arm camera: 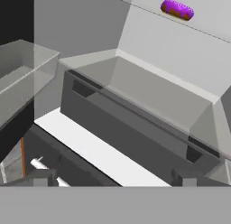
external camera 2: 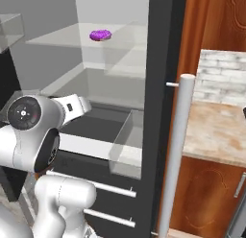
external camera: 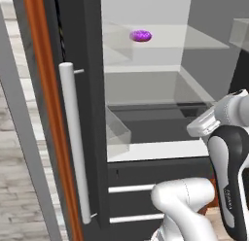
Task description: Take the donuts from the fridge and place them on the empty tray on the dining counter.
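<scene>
One donut (external camera: 140, 36) is seen lying flat on a glass shelf (external camera: 194, 41) high in the open fridge (external camera 2: 158, 88), toward the shelf's front edge. It is judged light, soft and sticky-iced; opposite outer rims should be pinched gently. The jaws stand wide apart, empty.

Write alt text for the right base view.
A purple-iced donut sits on a glass shelf inside the open fridge. The white robot arm stands lower left, below that shelf; a long white door handle runs down the right.
</scene>
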